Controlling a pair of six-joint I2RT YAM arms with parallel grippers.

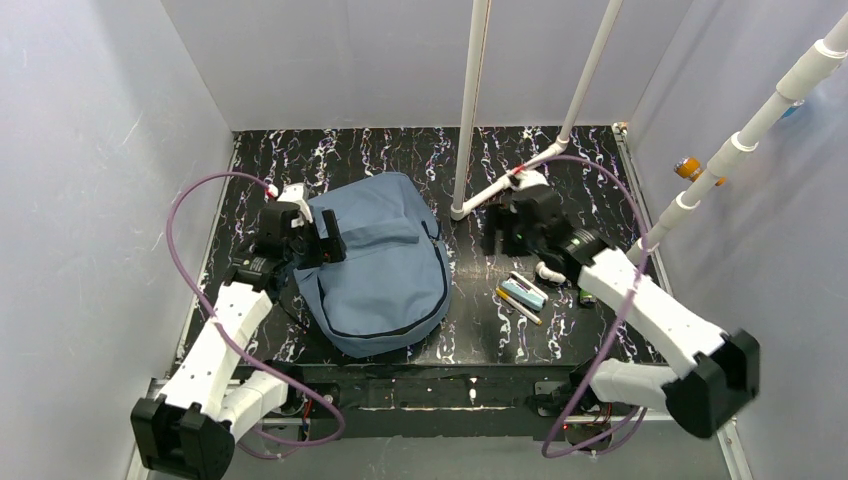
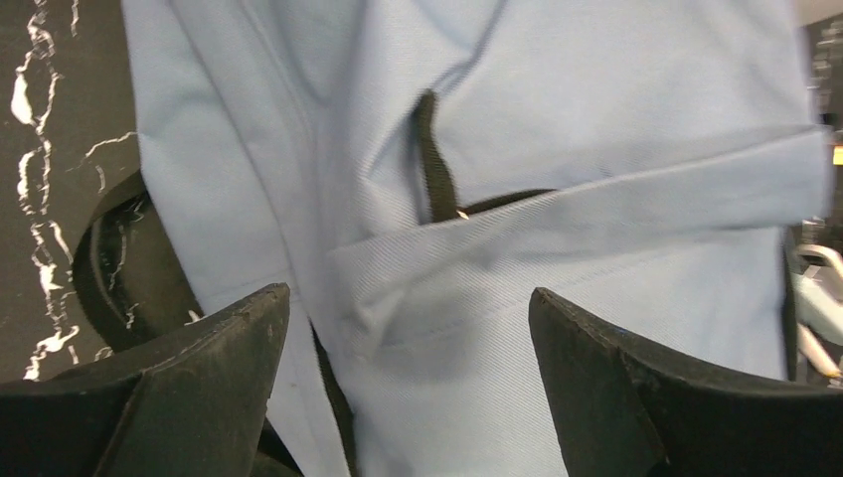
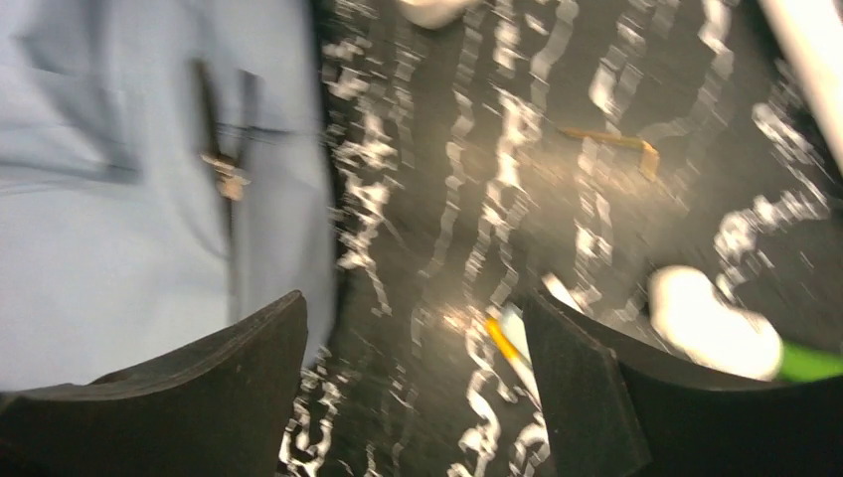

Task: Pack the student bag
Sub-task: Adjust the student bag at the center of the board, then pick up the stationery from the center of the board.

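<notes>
The slate-blue student bag point(image 1: 380, 265) lies flat on the black marbled table, left of centre. My left gripper point(image 1: 312, 240) is open over the bag's upper left part. In the left wrist view its fingers straddle a fold of the blue fabric point(image 2: 557, 229) without holding it, with a dark loop point(image 2: 434, 159) just beyond. My right gripper point(image 1: 508, 228) is open and empty above the table to the right of the bag. In the blurred right wrist view the bag point(image 3: 129, 179) and a zipper pull point(image 3: 227, 174) lie to the left of the fingers.
Small items lie right of the bag: a blue-and-white box point(image 1: 523, 293), a yellow pencil point(image 1: 518, 305), a white piece point(image 1: 548, 270) and a dark item point(image 1: 586, 296). White pipes point(image 1: 470, 110) stand on the table behind. A dark bag strap point(image 2: 129, 268) lies at the bag's left.
</notes>
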